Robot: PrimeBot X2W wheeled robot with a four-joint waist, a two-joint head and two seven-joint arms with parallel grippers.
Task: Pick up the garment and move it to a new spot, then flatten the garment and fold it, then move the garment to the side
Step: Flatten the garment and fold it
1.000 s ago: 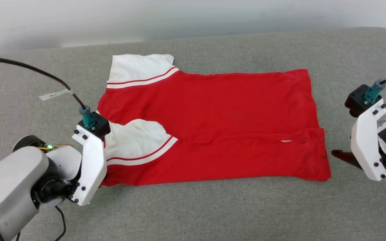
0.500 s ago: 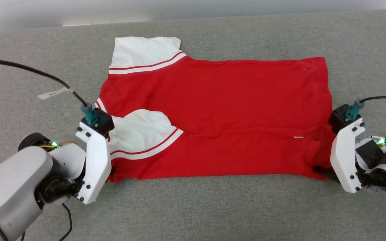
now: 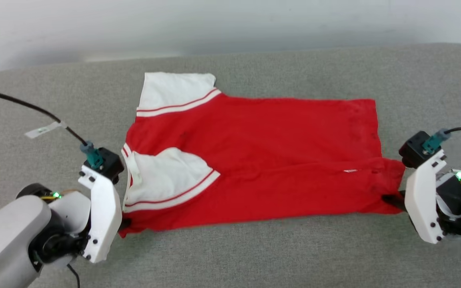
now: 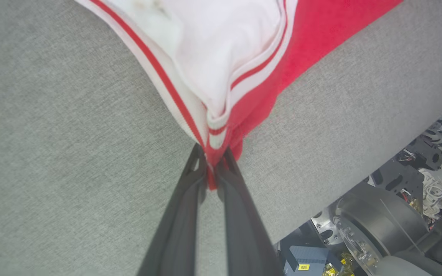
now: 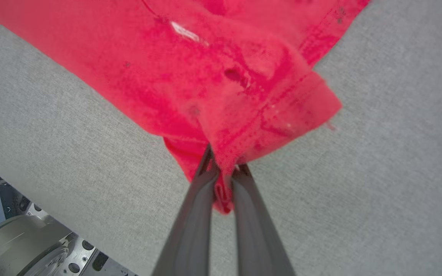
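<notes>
Two grips on: left gripper (image 4: 213, 163) clamped tight on the striped-trim corner, right gripper (image 5: 224, 165) clamped on the near hem corner of red jersey shirt with white sleeves (image 3: 278, 160), spread across grey woven fabric surface (image 3: 254, 252).

The garment (image 3: 278, 152) is soft matt cloth with ribbed striped trim. The grey surface (image 3: 254, 256) under it is coarse woven fabric, also matt. The left gripper (image 4: 213, 163) and right gripper (image 5: 225, 163) have smooth dark plastic-looking fingers. The white wrist housing (image 3: 102, 216) is smooth plastic.
</notes>
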